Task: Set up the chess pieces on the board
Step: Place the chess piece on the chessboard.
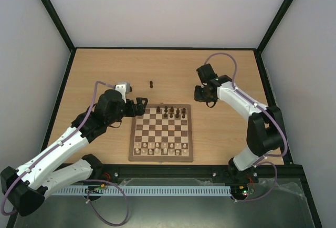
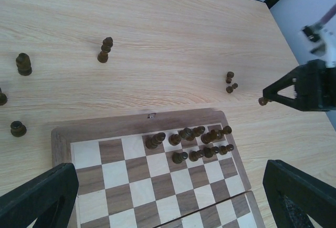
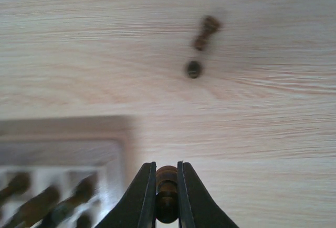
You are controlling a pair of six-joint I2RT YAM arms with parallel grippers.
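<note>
About ten small dark chess pieces (image 2: pixel 191 140) stand already on the board (image 1: pixel 160 132), crowded toward its 1 o'clock corner, while several more lie loose on the worktop (image 1: pixel 105 70) beyond the 12 o'clock edge, so I judge the task mostly done. The right claw (image 3: pixel 166 171) is closed tight on one dark piece (image 3: pixel 167 201) of turned wood, off the board toward 2 o'clock. The left claw (image 1: pixel 140 106), wide open and empty, hovers at the 11 o'clock corner.

White walls (image 1: pixel 168 7) and black frame posts (image 1: pixel 51 10) enclose a light wood tabletop (image 1: pixel 105 70).
</note>
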